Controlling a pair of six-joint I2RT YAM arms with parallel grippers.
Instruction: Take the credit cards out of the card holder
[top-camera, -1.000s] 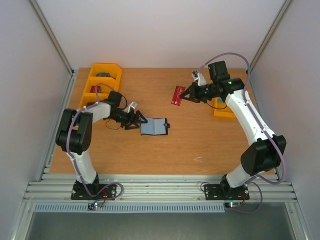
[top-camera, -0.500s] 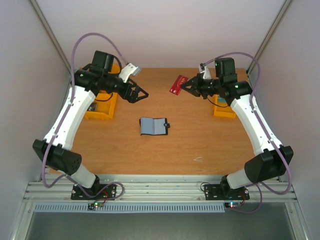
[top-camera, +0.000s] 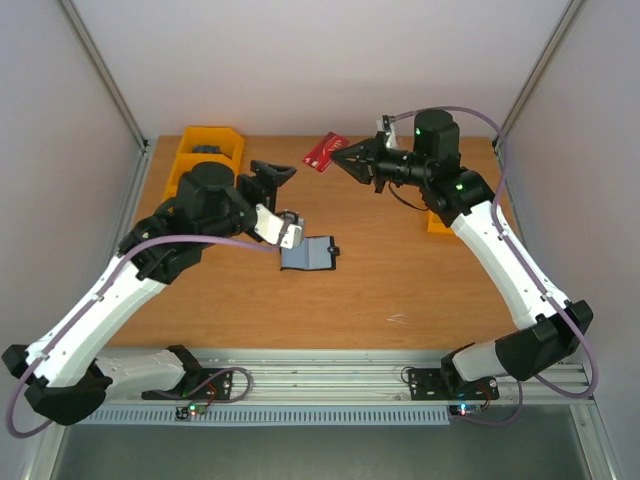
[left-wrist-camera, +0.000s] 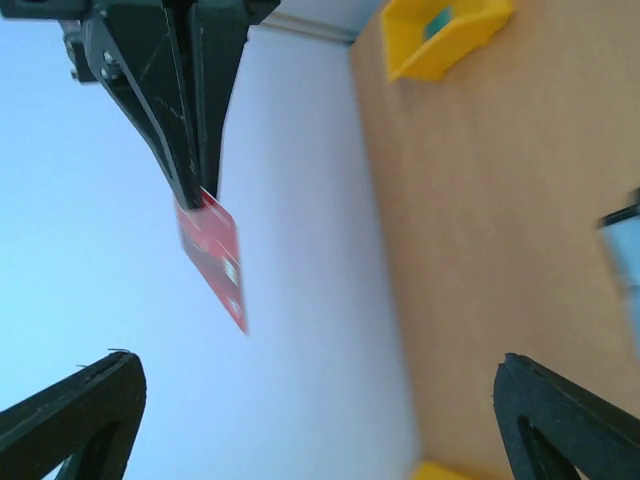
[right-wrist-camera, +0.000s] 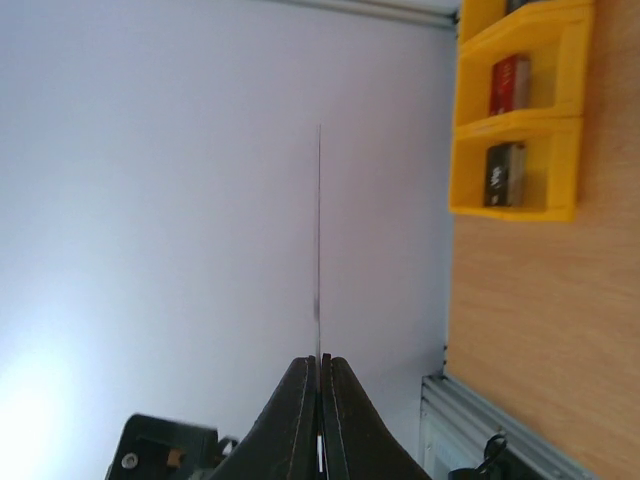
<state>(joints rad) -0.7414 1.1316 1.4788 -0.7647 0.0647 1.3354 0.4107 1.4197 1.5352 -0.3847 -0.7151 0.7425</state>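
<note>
The card holder (top-camera: 310, 253) lies open on the table, blue-grey panels up, its left edge hidden under my left wrist. My right gripper (top-camera: 341, 157) is shut on a red credit card (top-camera: 322, 152) and holds it in the air above the back of the table. The right wrist view shows that card edge-on (right-wrist-camera: 319, 250) between the shut fingers (right-wrist-camera: 300, 410). My left gripper (top-camera: 273, 170) is open and empty, raised above the holder and facing the card. In the left wrist view the card (left-wrist-camera: 212, 262) hangs ahead of the wide-open gripper (left-wrist-camera: 318, 365). No pale card shows.
Yellow bins (top-camera: 207, 155) stand at the back left, with small items in them (right-wrist-camera: 508, 85). Another yellow bin (top-camera: 441, 222) sits at the right, partly behind my right arm. Walls close in on three sides; a metal rail (top-camera: 320, 380) runs along the front.
My left arm rose higher above the card holder, gripper still open. My right gripper carried the red card further left and higher.
</note>
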